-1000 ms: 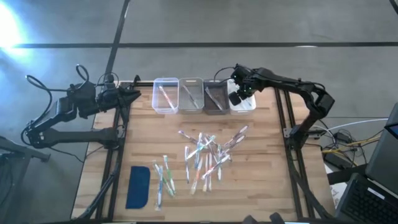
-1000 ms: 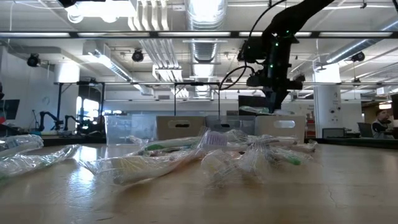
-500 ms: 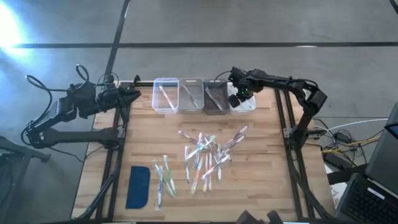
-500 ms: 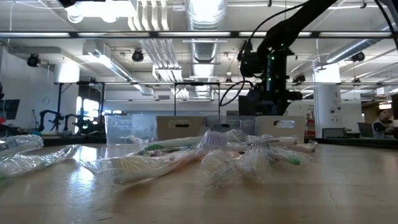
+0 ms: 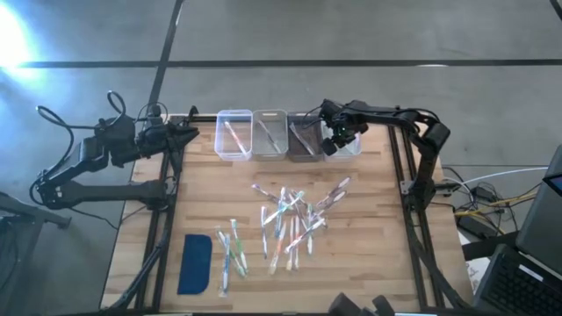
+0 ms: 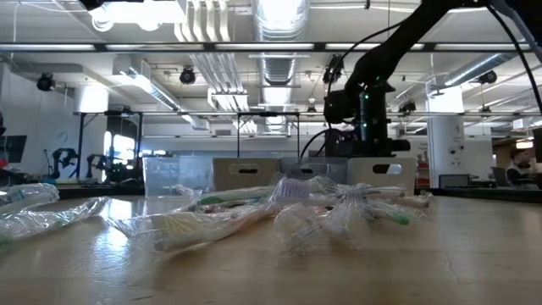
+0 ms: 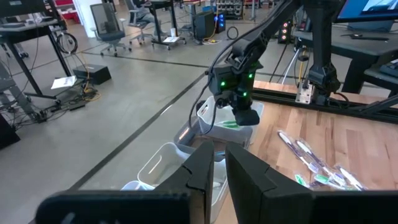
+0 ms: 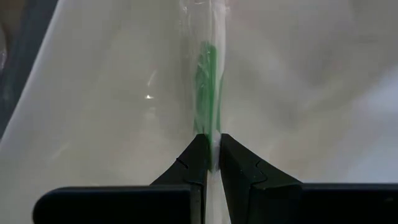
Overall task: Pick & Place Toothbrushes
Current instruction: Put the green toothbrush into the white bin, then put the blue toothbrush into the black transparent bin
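My right gripper point(image 5: 332, 143) points down into the white bin point(image 5: 349, 147), the rightmost of a row of small bins at the table's far edge. It is shut on a clear-wrapped toothbrush with a green part point(image 8: 208, 81). Many more wrapped toothbrushes point(image 5: 294, 219) lie loose on the middle of the wooden table, and a few point(image 5: 231, 250) lie nearer the front left. My left gripper point(image 7: 219, 163) waits shut, off the table's far left corner, holding nothing. My right gripper pinches the wrapped toothbrush near one end point(image 8: 212, 138) between its two fingertips, coming from above with the fingers pointing down. The rest of the toothbrush, with its green part, reaches on past the fingertips over the white bin's floor point(image 8: 298, 74). Whether it touches the floor I cannot tell.
Left of the white bin stand a dark bin point(image 5: 304, 138) and two clear bins point(image 5: 270, 133) point(image 5: 234, 133), each with something thin inside. A flat dark-blue pad point(image 5: 195, 263) lies at the front left. A dark frame point(image 5: 399, 167) runs along the table's sides.
My right gripper has sunk with the toothbrush from above the row of bins down into the white bin, staying shut on it. The arm has folded lower over the table's far right corner.
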You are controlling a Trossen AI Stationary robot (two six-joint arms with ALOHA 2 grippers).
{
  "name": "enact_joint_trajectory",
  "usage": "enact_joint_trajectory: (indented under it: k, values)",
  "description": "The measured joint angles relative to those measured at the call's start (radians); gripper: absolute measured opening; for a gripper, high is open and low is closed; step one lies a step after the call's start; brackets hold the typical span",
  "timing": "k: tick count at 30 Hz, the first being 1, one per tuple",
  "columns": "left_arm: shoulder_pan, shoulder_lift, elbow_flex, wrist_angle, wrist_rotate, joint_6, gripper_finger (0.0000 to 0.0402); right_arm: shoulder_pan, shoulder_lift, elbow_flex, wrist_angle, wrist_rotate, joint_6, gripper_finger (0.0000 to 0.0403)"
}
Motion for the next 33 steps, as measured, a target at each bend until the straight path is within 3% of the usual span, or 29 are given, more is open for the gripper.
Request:
enact_joint_trajectory:
  k: [8,20,33]
  values:
    - [0.000,0.000,0.000,0.000,0.000,0.000,0.0046,-0.003,0.016,0.001,0.009,-0.004,-0.001,0.0035]
    - [0.000,0.000,0.000,0.000,0.000,0.000,0.0046,-0.003,0.006,0.002,0.013,0.007,-0.002,0.0097]
    - [0.000,0.000,0.000,0.000,0.000,0.000,0.0046,-0.003,-0.024,0.095,-0.033,0.005,-0.038,0.0162]
